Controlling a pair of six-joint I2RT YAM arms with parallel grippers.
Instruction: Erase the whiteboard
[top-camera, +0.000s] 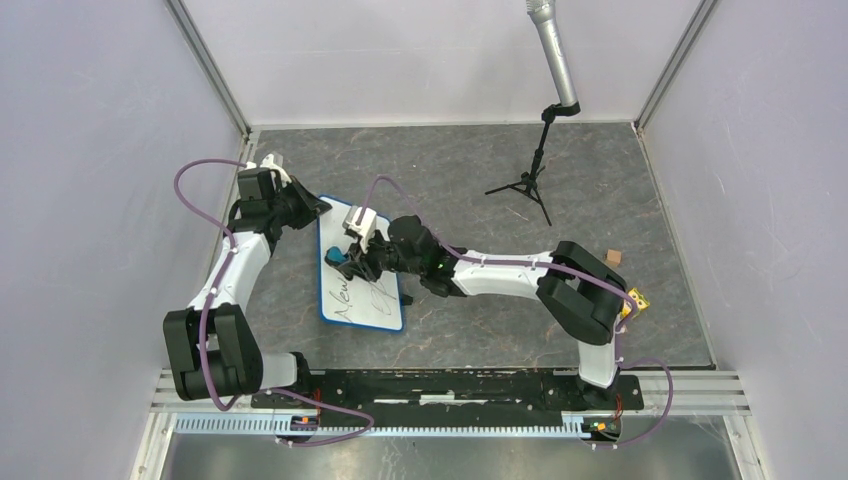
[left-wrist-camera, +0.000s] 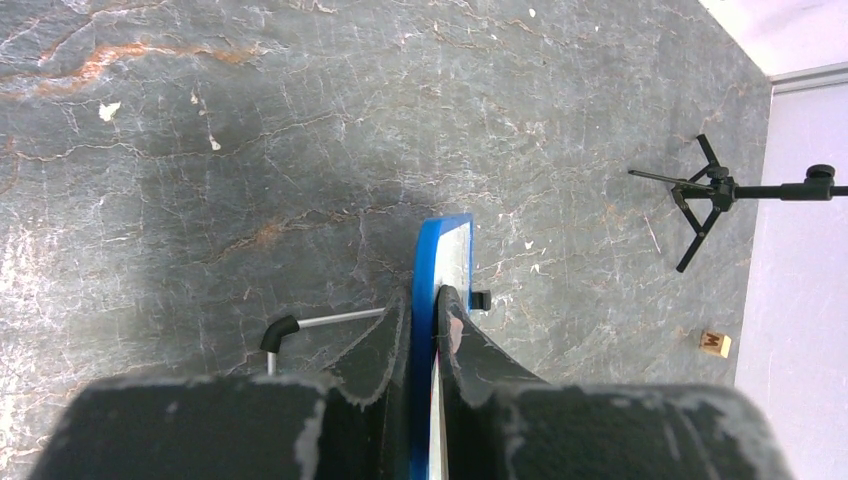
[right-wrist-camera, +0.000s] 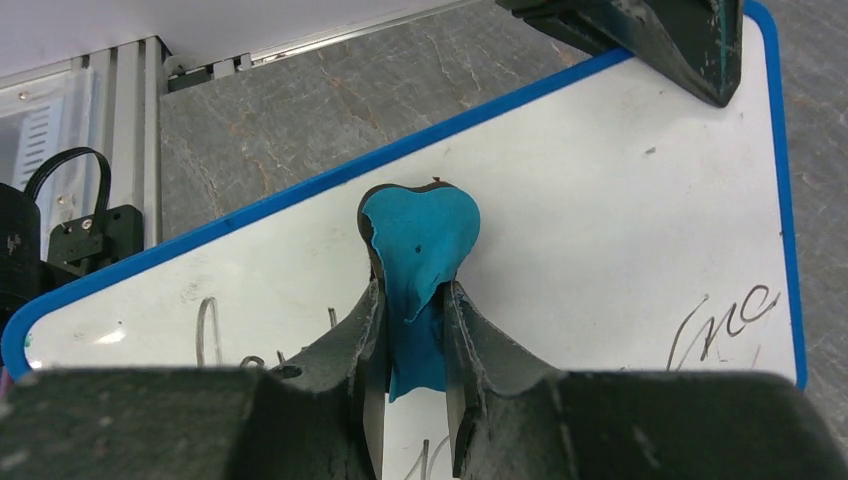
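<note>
- The whiteboard (top-camera: 362, 312) lies left of the bench's middle, with writing on its near half. It looks light, stiff and slick-faced, so it is likely to skid when rubbed.
- The right tool (right-wrist-camera: 412, 300) is clamped on a soft blue eraser (right-wrist-camera: 420, 235) pressed against the board's face.
- The left tool (left-wrist-camera: 428, 300) is clamped on the board's far rim, which seems the sensible place to hold it.

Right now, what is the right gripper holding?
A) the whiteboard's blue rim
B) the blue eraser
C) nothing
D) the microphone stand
B: in the right wrist view the right gripper is shut on the blue eraser, over the whiteboard face; the left gripper is the one pinching the rim.
</note>
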